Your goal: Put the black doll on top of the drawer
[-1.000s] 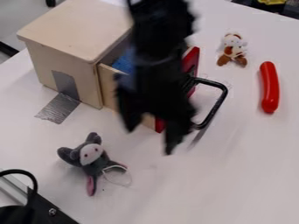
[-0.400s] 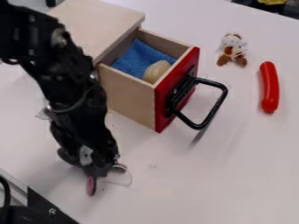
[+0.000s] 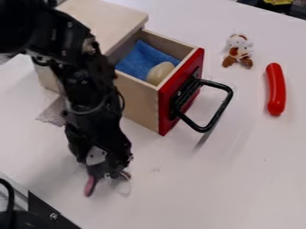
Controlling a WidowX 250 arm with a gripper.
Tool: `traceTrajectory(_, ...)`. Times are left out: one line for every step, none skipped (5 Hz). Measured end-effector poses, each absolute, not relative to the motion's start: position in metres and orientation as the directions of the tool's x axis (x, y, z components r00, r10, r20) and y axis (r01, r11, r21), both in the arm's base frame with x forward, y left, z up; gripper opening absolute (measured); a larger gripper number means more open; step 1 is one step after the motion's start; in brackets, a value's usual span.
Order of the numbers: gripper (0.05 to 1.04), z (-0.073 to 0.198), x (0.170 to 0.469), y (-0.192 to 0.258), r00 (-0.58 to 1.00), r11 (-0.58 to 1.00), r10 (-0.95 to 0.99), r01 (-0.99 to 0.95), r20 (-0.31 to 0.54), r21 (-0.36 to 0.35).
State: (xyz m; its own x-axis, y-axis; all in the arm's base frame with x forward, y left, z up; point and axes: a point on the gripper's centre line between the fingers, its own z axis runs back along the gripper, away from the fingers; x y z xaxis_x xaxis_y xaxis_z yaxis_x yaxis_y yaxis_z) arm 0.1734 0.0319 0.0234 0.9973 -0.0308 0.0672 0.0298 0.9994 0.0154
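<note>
Clutching the doll (image 3: 90, 185), the claw (image 3: 103, 170) hangs low at near left, one finger on either side of the toy. The doll's pale face shows between them, a pink limb dangling below. Beyond, the open drawer (image 3: 136, 95), red-fronted with a black handle (image 3: 213, 120), holds a blue cloth (image 3: 143, 59) and a beige oval (image 3: 159, 73). A red sausage (image 3: 275, 89) lies at right, a brown-and-white toy (image 3: 238, 51) farther back, and the box's (image 3: 110, 20) wooden top rises at upper left.

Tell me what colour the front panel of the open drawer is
The front panel is red, seen best in the camera view.
</note>
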Motion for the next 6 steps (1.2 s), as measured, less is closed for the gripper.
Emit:
traceTrajectory(0.948,0.011,0.174,0.034,0.999,0.999,-0.023,0.023,0.028,0.024)
traceTrajectory(0.709,0.001,0.174,0.034,1.000,1.000,-0.010,0.010,0.010,0.025)
traceTrajectory(0.517,0.000,0.175,0.032,1.000,0.999,-0.015,0.015,0.000,0.036)
traceTrajectory(0.443,0.006,0.172,0.027,1.000,1.000,-0.008,0.008,-0.012,0.006)
traceTrajectory(0.324,0.036,0.166,0.020,1.000,0.998,-0.017,0.017,-0.004,-0.055)
traceTrajectory(0.272,0.081,0.174,0.025,0.998,0.995,0.001,0.006,0.062,-0.100)
